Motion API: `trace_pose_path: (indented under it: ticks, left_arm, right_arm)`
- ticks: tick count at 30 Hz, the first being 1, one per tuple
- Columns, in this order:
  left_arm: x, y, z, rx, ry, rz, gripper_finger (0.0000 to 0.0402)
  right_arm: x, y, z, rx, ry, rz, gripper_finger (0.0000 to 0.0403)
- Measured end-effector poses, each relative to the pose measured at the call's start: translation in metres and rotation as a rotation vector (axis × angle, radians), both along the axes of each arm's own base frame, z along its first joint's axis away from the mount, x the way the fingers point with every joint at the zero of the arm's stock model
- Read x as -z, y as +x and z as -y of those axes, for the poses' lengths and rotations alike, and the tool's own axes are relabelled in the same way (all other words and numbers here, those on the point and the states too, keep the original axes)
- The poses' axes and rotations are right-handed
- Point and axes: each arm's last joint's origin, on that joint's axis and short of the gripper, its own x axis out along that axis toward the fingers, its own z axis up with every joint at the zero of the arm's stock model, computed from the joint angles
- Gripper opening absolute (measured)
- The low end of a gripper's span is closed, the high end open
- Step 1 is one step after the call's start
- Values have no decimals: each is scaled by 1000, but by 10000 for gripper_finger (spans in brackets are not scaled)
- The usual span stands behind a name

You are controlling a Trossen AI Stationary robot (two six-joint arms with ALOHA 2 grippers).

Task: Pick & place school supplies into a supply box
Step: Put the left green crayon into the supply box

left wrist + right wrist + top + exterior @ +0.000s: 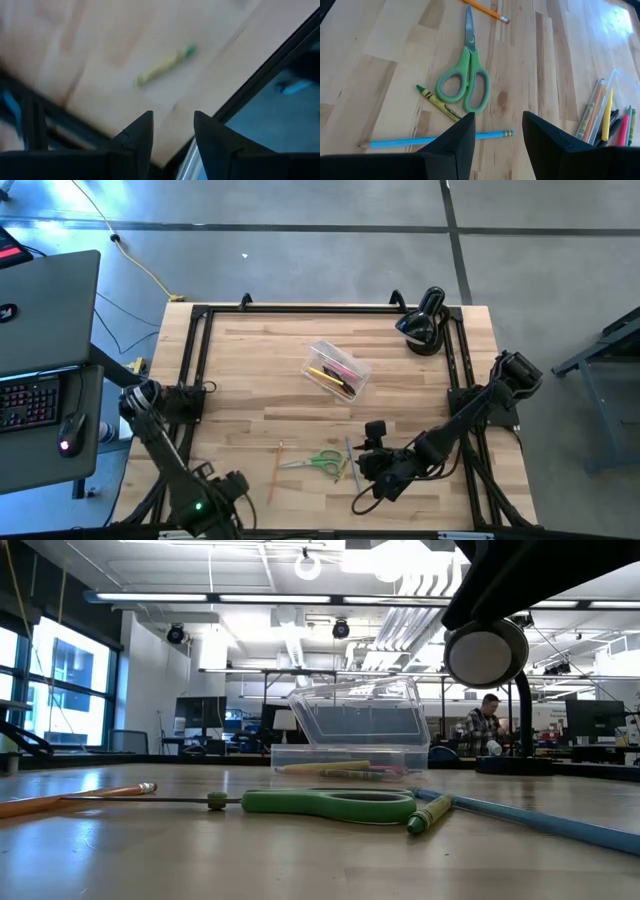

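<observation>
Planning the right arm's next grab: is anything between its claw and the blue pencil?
Nothing visible is. The right claw hangs open just above the blue pencil, with bare wood between them. The green crayon and green scissors lie just beyond the pencil, close but not across it.

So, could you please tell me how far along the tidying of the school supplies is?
Partly done: several pens and pencils already lie in the clear supply box. Nothing is in hand; the right end effector hangs open above the blue pencil, the left end effector open near the table edge. Still out: green scissors, two green crayons, orange pencil, blue pencil.
</observation>
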Motion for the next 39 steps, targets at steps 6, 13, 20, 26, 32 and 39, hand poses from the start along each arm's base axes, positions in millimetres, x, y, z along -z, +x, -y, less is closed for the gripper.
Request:
trace_pose_path:
  ticks: [6, 13, 20, 26, 32, 39]
  left_arm:
    - [36, -11, 13, 82, -35, -23, 174]
    - [68, -8, -11, 89, 38, -122, 174]
    - [91, 10, -40, 164, -120, -310, 174]
    - [92, 37, -61, 251, -218, -280, 174]
    - [90, 52, -79, 368, -375, -304, 174]
    - [91, 60, -83, 391, -433, -269, 174]
  right_arm:
    - [0, 0, 0, -5, -2, 2, 142]
    - [-1, 1, -1, -9, 5, 11, 142]
    - [-1, 1, -2, -12, 14, 15, 142]
    - [-2, 2, -2, -12, 19, 22, 142]
    - [-2, 2, -2, -12, 22, 25, 142]
    - [-2, 2, -2, -18, 16, 25, 142]
